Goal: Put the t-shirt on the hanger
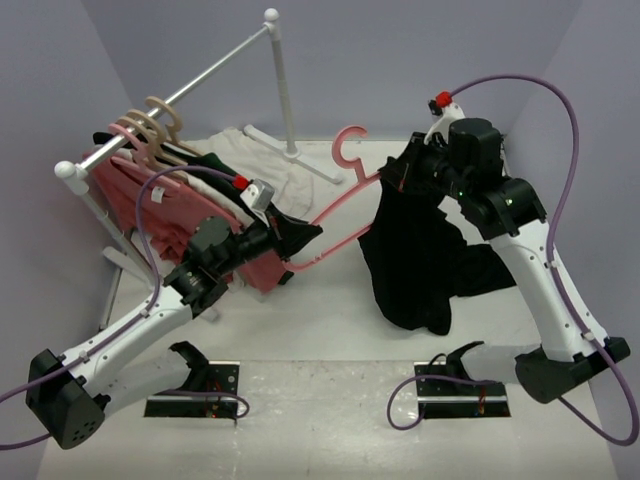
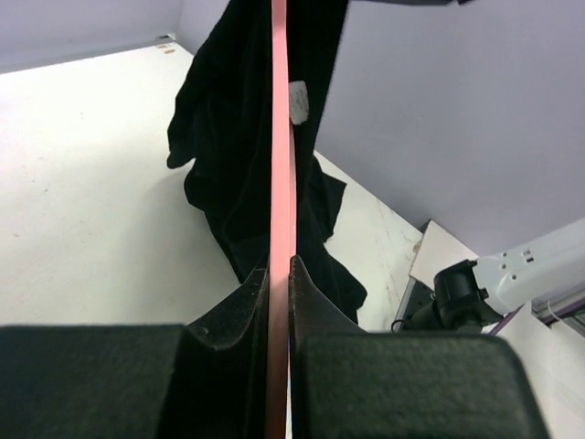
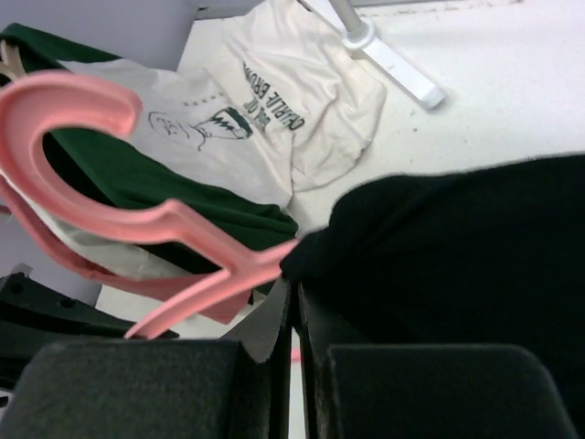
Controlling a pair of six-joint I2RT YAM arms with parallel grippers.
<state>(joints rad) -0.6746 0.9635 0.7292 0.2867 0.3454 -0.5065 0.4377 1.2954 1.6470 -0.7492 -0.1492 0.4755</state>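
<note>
The left end effector [image 2: 280, 291] is clamped on a thin bar of the hanger [image 2: 280, 137], which is held off the tabletop [image 1: 320, 330] near the middle of the scene. The hanger's hook points to the far side. The right end effector [image 3: 292, 294] has its fingers pinched together on an edge of the t-shirt [image 1: 420, 250], right beside the hanger's neck. From there the black fabric hangs down in a loose bunch on the right, and its lower folds reach the tabletop. One end of the hanger runs into the fabric. At the far left stands a clothes rack [image 1: 200, 78] with a salmon-pink shirt [image 1: 125, 195] hanging from it. A dark green shirt [image 3: 137, 178] hangs there too, and a printed cream shirt [image 3: 302, 101] lies near the rack's foot.
</note>
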